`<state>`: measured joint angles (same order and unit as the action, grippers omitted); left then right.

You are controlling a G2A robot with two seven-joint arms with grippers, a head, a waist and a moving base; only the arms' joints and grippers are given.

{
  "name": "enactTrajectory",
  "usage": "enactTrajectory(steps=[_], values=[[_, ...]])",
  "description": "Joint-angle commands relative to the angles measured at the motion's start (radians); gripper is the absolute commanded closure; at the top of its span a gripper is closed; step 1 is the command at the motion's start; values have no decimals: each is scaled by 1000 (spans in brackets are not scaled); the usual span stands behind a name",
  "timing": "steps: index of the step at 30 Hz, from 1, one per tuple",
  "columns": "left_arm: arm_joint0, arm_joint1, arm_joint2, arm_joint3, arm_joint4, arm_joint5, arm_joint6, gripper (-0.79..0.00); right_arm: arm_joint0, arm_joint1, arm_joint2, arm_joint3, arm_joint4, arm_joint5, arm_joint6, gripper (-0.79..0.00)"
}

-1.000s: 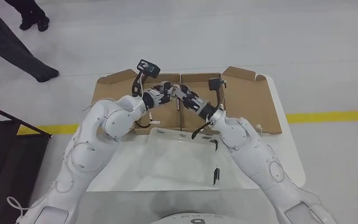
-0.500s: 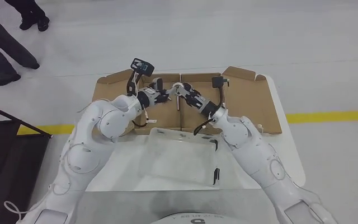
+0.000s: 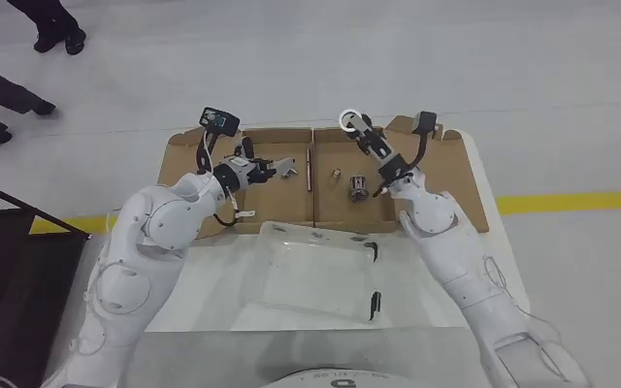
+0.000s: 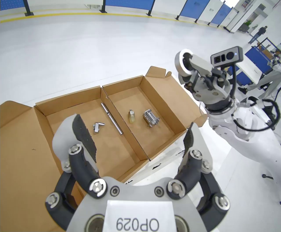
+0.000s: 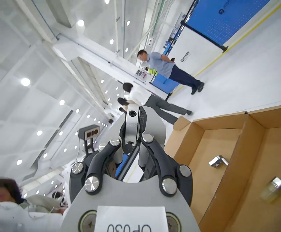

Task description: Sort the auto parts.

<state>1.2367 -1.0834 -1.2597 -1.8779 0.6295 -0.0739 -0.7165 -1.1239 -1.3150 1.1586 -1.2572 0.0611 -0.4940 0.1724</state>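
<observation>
Cardboard box (image 3: 281, 202) on the bench holds a rod (image 3: 309, 167) and bracket (image 3: 289, 172) in one compartment, a cylinder (image 3: 336, 176) and hub (image 3: 357, 184) in the other. My right end effector (image 3: 353, 122) clamps a metal ring (image 5: 131, 129), raised near the far rim and not yet placed. My left end effector (image 4: 133, 124) gapes empty.

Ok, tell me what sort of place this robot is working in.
Probably a factory or industrial workshop hall: a pale floor with a yellow line, blue partition panels, and rows of ceiling lights high overhead.
</observation>
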Motion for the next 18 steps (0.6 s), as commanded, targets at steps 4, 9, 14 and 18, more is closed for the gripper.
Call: enactTrajectory(steps=[4, 9, 14, 18], values=[[0, 0, 0, 0, 0, 0, 0, -785, 98, -31, -69, 148, -64, 110, -121, 0], [0, 0, 0, 0, 0, 0, 0, -785, 190, -70, -151, 322, -122, 214, -215, 0], [0, 0, 0, 0, 0, 0, 0, -785, 256, -108, -209, 483, -147, 261, -281, 0], [0, 0, 0, 0, 0, 0, 0, -785, 286, -131, -235, 568, -170, 302, -324, 0]])
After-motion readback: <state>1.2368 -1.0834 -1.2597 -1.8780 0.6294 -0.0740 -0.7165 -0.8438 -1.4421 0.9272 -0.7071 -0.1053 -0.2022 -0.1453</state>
